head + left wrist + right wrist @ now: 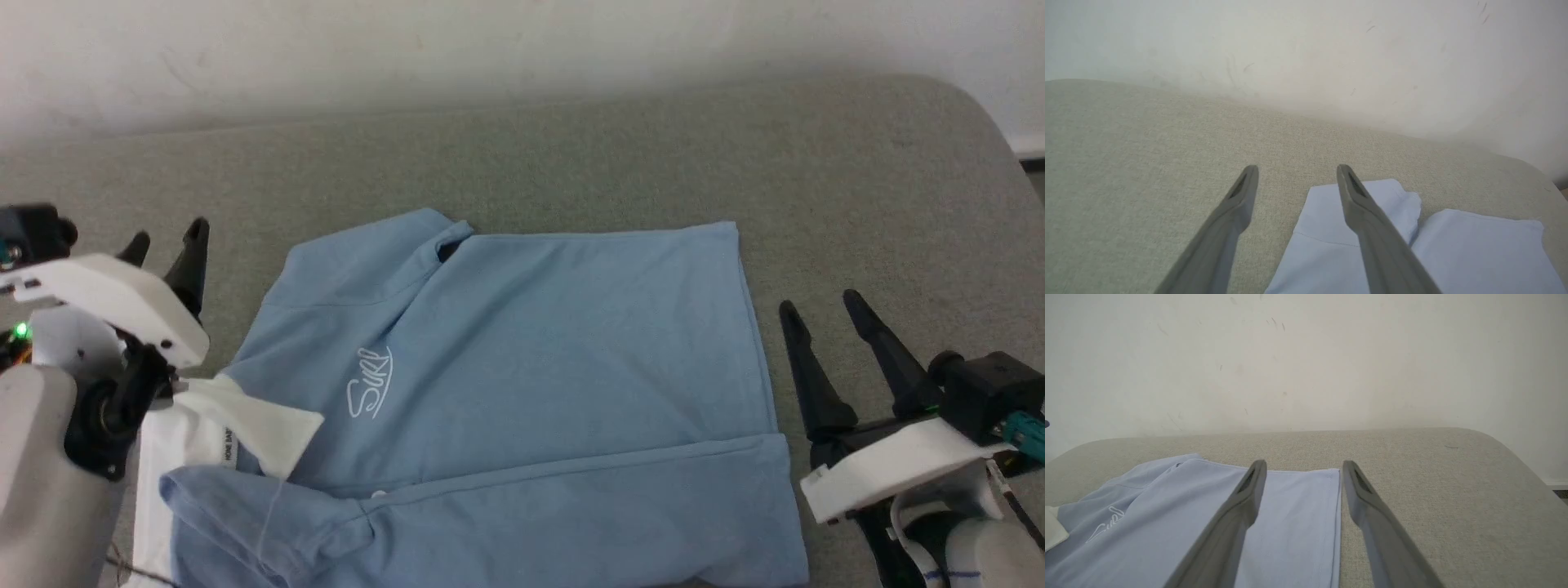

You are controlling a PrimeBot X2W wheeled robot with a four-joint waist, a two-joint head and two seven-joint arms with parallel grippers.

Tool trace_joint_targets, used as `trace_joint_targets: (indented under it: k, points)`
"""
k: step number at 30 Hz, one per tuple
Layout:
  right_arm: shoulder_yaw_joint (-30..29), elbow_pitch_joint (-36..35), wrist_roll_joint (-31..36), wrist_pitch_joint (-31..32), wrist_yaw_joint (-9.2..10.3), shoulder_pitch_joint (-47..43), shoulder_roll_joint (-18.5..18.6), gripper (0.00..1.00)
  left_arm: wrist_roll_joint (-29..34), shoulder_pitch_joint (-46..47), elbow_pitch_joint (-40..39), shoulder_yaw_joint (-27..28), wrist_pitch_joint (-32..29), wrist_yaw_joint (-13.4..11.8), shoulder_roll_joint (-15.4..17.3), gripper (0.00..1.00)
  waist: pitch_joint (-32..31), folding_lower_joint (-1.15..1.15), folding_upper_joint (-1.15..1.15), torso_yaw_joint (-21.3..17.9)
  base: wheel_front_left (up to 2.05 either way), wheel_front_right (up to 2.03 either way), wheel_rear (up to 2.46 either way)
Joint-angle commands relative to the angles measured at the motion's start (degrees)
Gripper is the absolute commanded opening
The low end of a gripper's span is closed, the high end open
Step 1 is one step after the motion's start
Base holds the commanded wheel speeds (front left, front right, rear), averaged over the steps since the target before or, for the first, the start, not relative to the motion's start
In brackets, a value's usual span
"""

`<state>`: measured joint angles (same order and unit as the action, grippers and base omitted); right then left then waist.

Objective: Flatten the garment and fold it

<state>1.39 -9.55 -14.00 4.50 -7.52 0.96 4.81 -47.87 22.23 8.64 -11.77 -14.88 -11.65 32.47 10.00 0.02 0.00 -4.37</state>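
Left hand and right hand flank the soft knit shirt, fingers apart, empty; woven bench spreads wide beyond its far edge, corner rounded.

The garment is plain light blue, with a white collar at its left end and a white script logo on the chest. The counter under the garment is a speckled grey-beige weave, and the wall beyond it is off-white with faint dark scuffs. Left of the garment, the left hand has black fingers on a white shell beside a small green light; right of the garment, the right hand is black and white too.
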Motion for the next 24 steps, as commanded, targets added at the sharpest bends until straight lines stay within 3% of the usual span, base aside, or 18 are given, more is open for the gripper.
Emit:
trace_joint_targets:
  k: [1,10,15,24]
  points:
    - [0.54,-0.28,0.33,-0.44,0.03,1.14,-0.34,1.0,0.66,2.9,1.83,-0.72,-0.49,1.21,-0.35,1.0,5.36,-0.02,0.0,-3.65,0.0,0.0,0.0]
    - [3.39,2.08,0.17,-1.94,0.03,4.28,-1.02,1.0,1.03,19.78,15.38,-7.59,-10.91,9.61,-0.77,1.0,9.24,-0.02,0.0,-8.48,0.0,0.0,0.0]
    - [4.25,4.18,-0.74,-3.02,0.03,5.54,-1.19,1.0,1.31,25.33,20.51,-11.54,-18.91,13.06,-0.66,1.0,10.53,-0.02,0.0,-10.95,0.0,0.0,0.0]
    - [4.87,6.86,-2.38,-4.47,0.03,6.41,-1.43,1.0,3.57,27.98,28.33,-17.52,-30.27,14.79,0.93,1.0,12.4,-0.02,0.0,-14.03,0.0,0.0,0.0]
